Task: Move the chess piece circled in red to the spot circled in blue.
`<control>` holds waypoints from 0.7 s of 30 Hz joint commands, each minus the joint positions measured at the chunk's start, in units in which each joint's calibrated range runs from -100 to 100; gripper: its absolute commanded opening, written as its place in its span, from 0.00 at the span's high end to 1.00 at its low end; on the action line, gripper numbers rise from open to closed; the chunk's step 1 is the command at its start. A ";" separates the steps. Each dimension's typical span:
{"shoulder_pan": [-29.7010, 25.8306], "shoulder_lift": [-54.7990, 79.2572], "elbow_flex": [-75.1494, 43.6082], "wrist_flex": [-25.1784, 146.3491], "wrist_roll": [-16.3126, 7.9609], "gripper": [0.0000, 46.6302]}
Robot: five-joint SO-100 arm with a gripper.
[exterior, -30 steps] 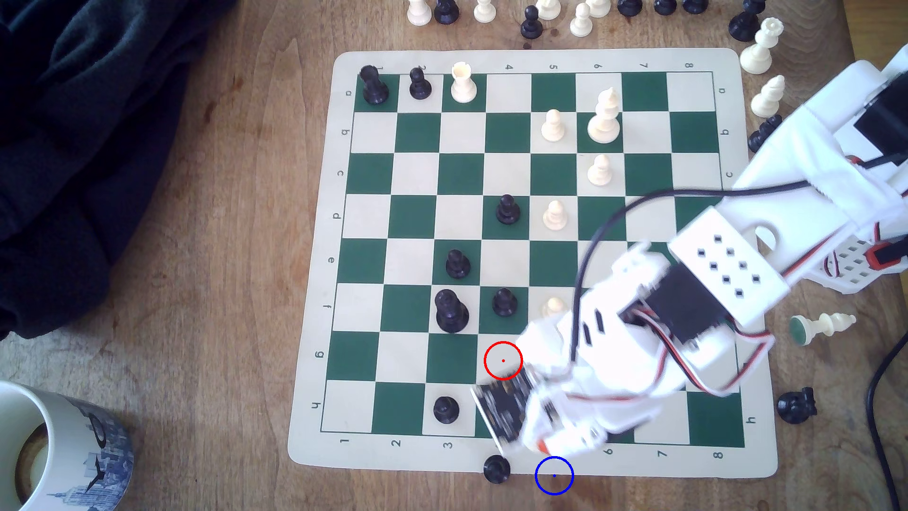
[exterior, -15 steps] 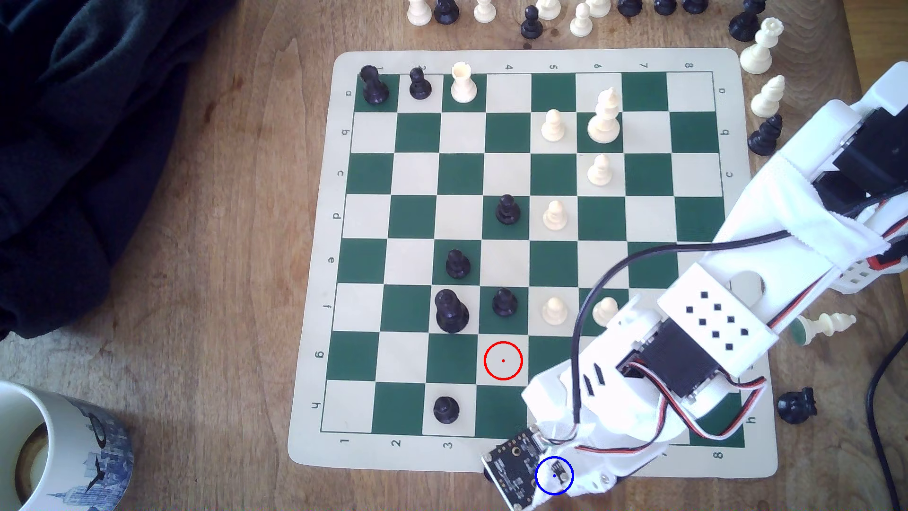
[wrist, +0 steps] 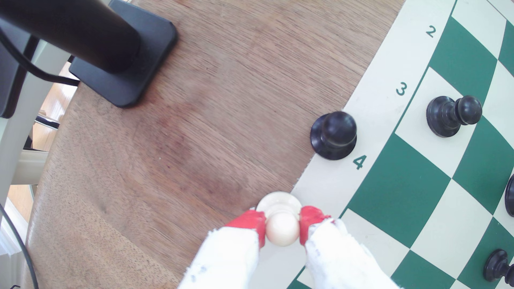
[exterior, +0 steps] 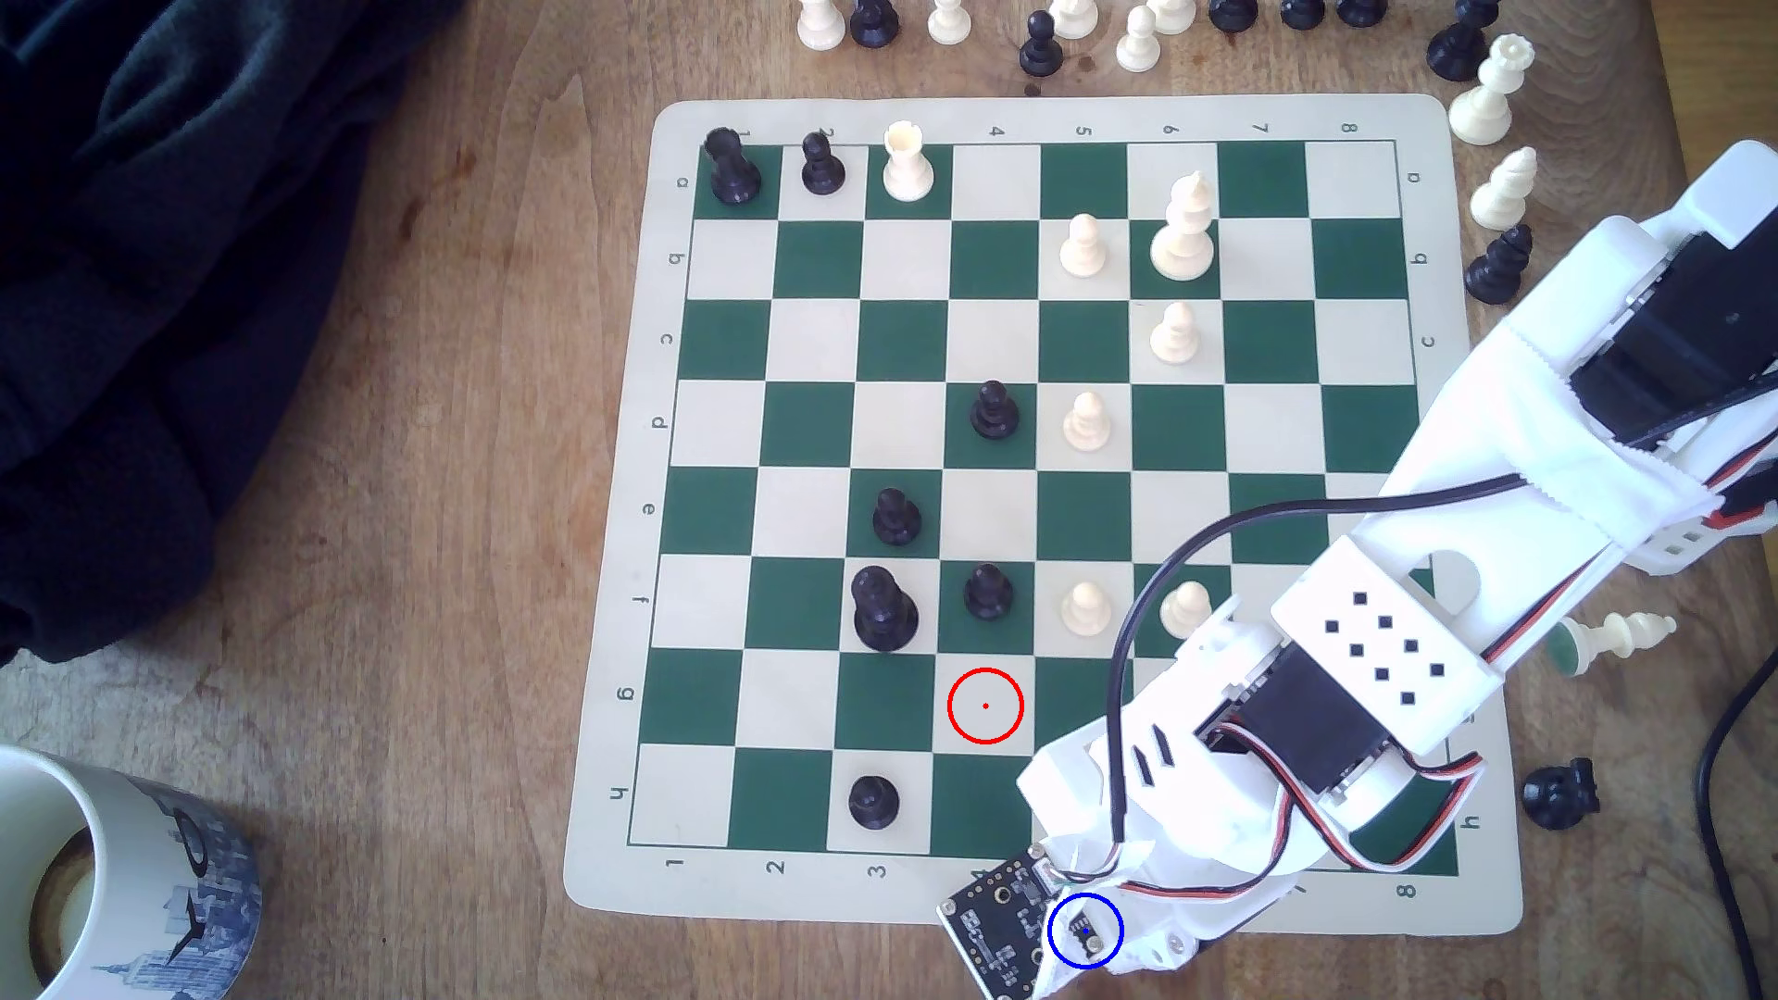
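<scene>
Pawn (wrist: 281, 222) in hand — the cream-white one, its ball head pinched between the red fingertips (wrist: 251, 220) of the gripper (wrist: 281, 226), jaws drawn narrow against it from both sides. In the wrist view its round base hangs over the edge where the board's (wrist: 370, 111) pale border gives way to bare wood of the table (wrist: 172, 155); whether the base is touching down or a little above the surface I cannot tell.

From the exterior view the wrist sits right over the blue ring (exterior: 1085, 930), which lies on the wood just off the board's border, and the circuit board on the wrist covers most of that spot. The red ring (exterior: 985, 706) on its pale square stands empty.

So the step in hand looks like the set-down. To do it well, I'd judge the arm should come straight down with no sideways drift — a black pawn (wrist: 333, 135) stands near on the border by the numeral 4, and a swing that way could knock it. The base seems to straddle the border's edge, so a small nudge out onto the wood would let it sit flat rather than rock. Open the jaws only once the base bears fully, then lift straight up so the fingertips clear the ball head.
</scene>
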 commanded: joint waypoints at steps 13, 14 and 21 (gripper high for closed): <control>-0.89 -0.82 -2.88 -1.14 0.20 0.77; -0.66 -1.92 -2.88 -0.65 0.20 0.71; 0.99 -9.31 -2.88 5.17 -0.29 0.60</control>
